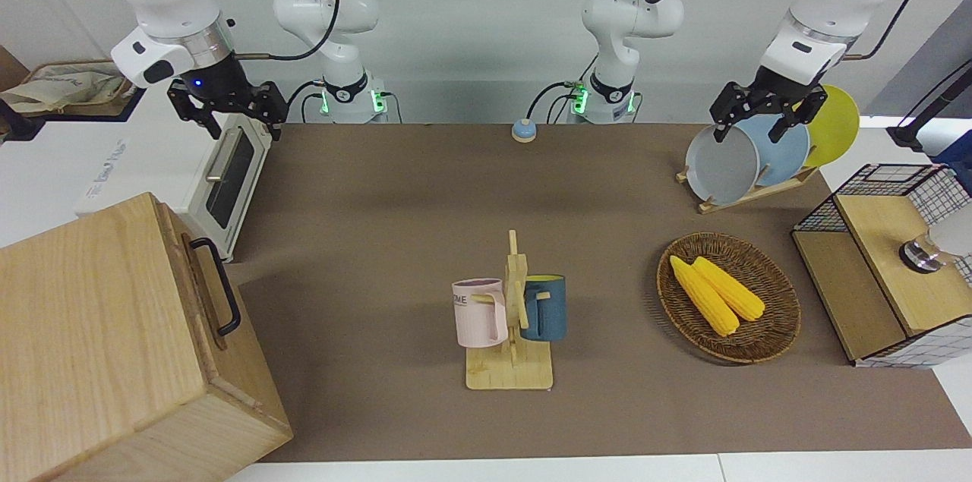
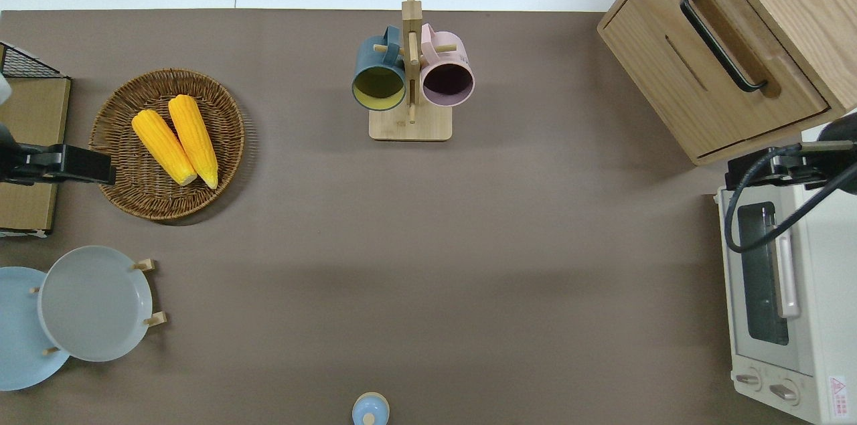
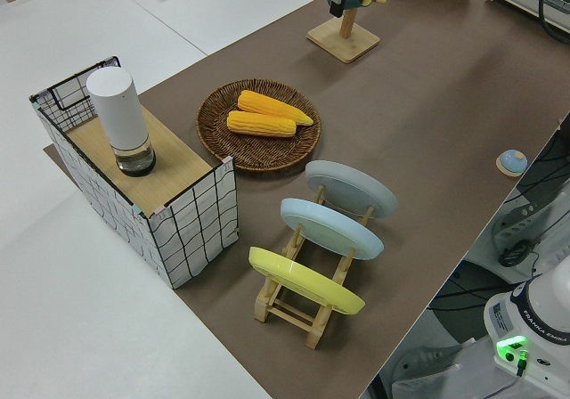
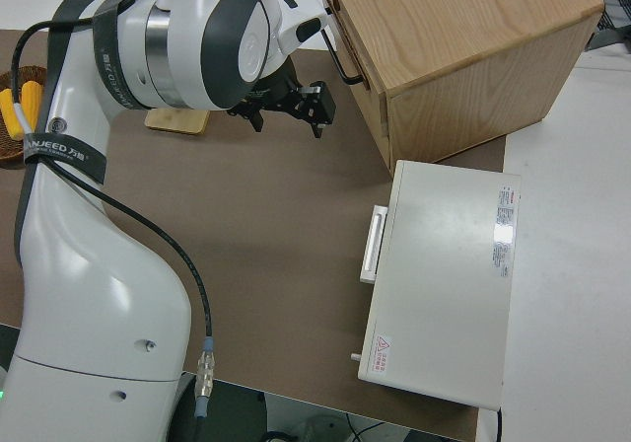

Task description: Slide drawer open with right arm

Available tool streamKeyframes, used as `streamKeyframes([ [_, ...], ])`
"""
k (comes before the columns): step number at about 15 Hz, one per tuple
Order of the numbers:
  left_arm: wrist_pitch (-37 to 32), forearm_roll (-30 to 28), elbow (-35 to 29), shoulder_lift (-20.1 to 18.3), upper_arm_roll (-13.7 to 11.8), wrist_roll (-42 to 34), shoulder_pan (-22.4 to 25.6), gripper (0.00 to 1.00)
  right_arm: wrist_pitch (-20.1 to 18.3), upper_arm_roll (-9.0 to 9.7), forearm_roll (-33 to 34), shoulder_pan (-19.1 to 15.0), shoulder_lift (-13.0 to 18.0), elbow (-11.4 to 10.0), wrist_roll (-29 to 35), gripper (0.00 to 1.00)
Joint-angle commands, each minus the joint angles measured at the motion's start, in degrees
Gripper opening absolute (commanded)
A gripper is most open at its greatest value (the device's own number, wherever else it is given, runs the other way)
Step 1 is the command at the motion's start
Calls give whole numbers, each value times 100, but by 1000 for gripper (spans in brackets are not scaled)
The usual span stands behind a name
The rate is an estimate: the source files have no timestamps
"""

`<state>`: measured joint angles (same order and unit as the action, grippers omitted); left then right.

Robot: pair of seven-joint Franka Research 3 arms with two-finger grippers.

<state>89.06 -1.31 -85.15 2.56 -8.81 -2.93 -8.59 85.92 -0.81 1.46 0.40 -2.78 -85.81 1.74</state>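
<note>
The drawer (image 2: pixel 710 77) is the wide light-wood front with a black loop handle (image 2: pixel 722 42) on the big pale cabinet (image 1: pixel 91 330) at the right arm's end of the table. It sits flush with the cabinet front. My right gripper (image 1: pixel 230 120), blue light on its wrist, hangs open over the toaster oven's corner closest to the cabinet, in the gap between the two. It holds nothing and is clear of the handle. In the right side view the right gripper (image 4: pixel 288 116) shows both fingers spread, a short way from the handle (image 4: pixel 345 62). The left arm is parked.
A white toaster oven (image 2: pixel 780 291) stands nearer to the robots than the cabinet. A mug rack (image 2: pixel 410 77) with two mugs is mid-table. Toward the left arm's end are a corn basket (image 2: pixel 114 164), a plate rack (image 1: pixel 752 155) and a wire-grid box (image 1: pixel 888 269).
</note>
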Motion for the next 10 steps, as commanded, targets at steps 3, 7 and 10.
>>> streamKeyframes([
  [3, 6, 78, 112, 69, -94, -41, -99, 998, -93, 28, 12, -31, -65, 117, 108, 990],
  [7, 6, 78, 112, 69, -94, -41, -99, 998, -84, 28, -14, -57, -65, 117, 46, 990],
  [10, 6, 78, 112, 69, -94, -41, -99, 995, -84, 28, -23, -66, -74, 117, 107, 990],
])
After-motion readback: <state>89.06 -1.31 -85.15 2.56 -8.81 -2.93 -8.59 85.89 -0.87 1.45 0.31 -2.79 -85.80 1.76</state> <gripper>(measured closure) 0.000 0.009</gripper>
